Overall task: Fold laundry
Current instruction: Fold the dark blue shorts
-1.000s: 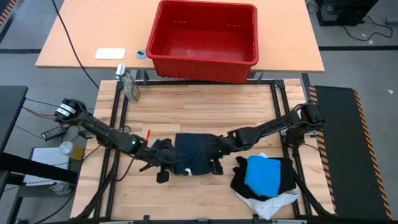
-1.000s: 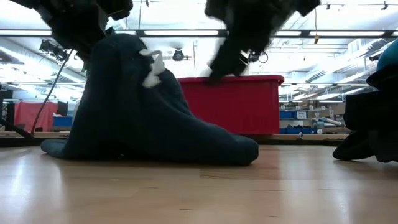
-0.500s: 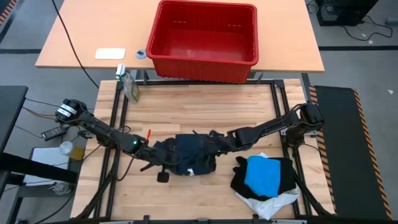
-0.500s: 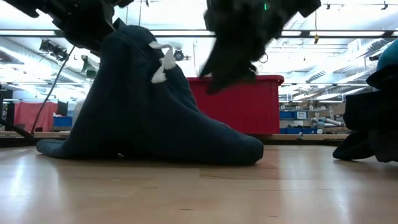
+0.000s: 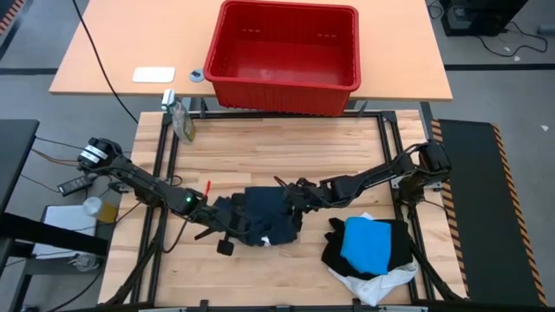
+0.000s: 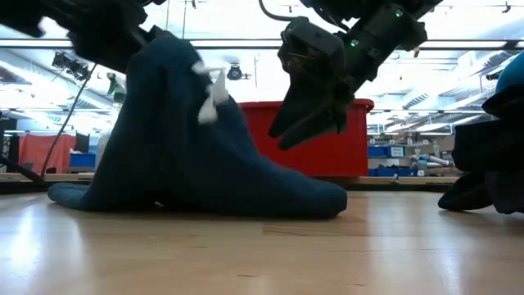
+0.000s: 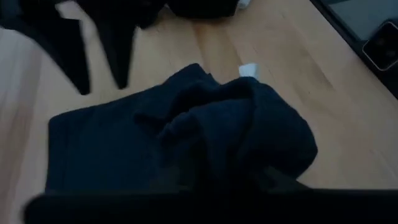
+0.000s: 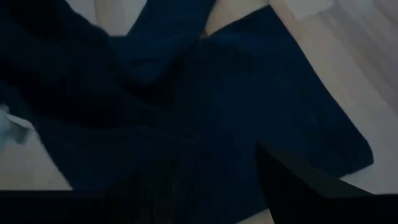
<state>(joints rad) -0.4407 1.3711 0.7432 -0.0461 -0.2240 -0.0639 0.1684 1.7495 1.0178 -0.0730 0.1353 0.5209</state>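
Currently dark garment point(image 5: 260, 217) mid-table, peaked up under left gripper point(image 5: 224, 227), grip unclear. Right gripper point(image 6: 307, 123) hovers apart from it, jaws parted, empty. Risk: if left lets go early, peak slumps, fold lost.

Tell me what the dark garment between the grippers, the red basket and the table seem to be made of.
Dark garment: soft matte navy cloth, probably knit or fleece; it drapes and bunches.
Red basket: likely moulded plastic, smooth with slotted walls.
Table: pale wood planks, showing seams and grain.
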